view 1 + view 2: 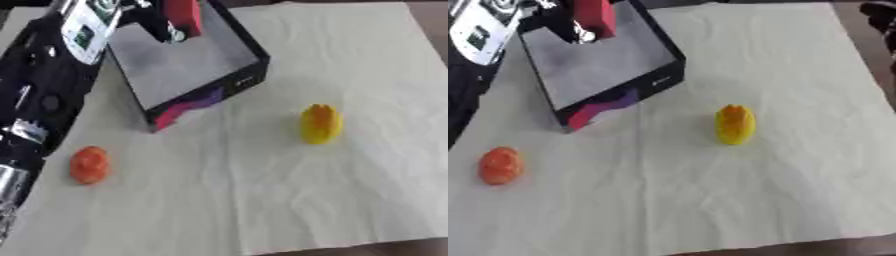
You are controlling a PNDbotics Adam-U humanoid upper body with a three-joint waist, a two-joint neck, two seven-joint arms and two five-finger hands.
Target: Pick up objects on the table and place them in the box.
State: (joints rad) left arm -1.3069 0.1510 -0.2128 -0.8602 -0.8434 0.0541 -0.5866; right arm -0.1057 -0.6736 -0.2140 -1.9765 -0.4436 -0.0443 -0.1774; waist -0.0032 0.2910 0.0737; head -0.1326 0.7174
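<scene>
While my left hand [166, 22] hangs over the box [188, 67] with its fingers curled round a red block [184, 15], two things lie outside the box on the cloth [798, 165]: a yellow piece [320, 123] to its right and nearer me, an orange piece [89, 164] to its left and nearer me. Both look like light, hard, smooth toy fruit, so I'd judge they may roll or slip and want wrapping round the middle. My right hand shows only at the edge of the right eye view.
</scene>
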